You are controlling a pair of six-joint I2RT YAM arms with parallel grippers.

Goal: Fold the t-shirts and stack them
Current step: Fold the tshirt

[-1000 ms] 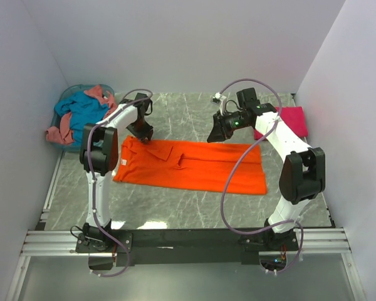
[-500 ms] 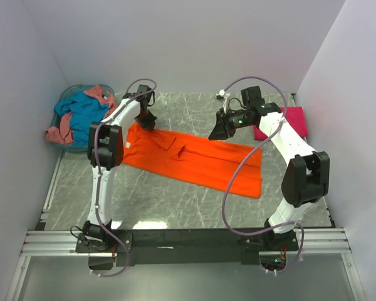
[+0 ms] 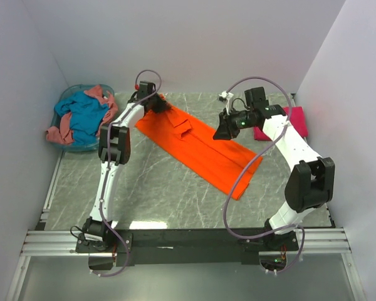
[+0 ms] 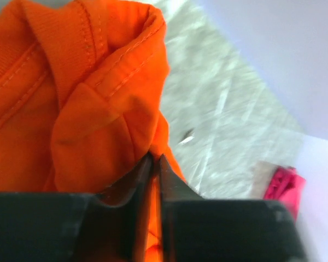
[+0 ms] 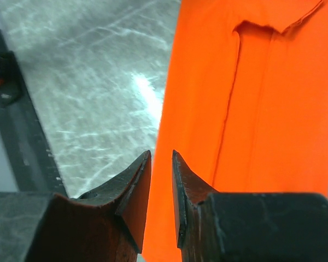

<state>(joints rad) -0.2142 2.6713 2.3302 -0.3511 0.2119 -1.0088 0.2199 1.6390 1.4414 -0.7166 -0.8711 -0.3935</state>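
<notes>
- The left gripper [image 4: 154,164] is reaching to the far side of the table [image 3: 163,194], jaws pinched together on a bunched corner of the orange shirt [image 3: 200,147] up by its collar end
- That orange shirt lies in a long strip slanting across the table, from the far left down towards the near right, one sleeve tucked in on top; it looks narrowed lengthwise but not yet folded short
- The right gripper [image 3: 225,130] hovers over the middle of the strip near its far edge, jaws a narrow slit apart with nothing between them
- Over at the far right a pink shirt [image 3: 294,119] sits as a compact folded pad, well apart from the orange one; that looks like the start of the stack
- Far left, the basket [image 3: 67,94] holds a teal shirt [image 3: 84,113] and a salmon shirt [image 3: 59,133], both crumpled, the salmon one spilling over the rim
- My read: one shirt done, one mid-fold, two untouched, so well under halfway
</notes>
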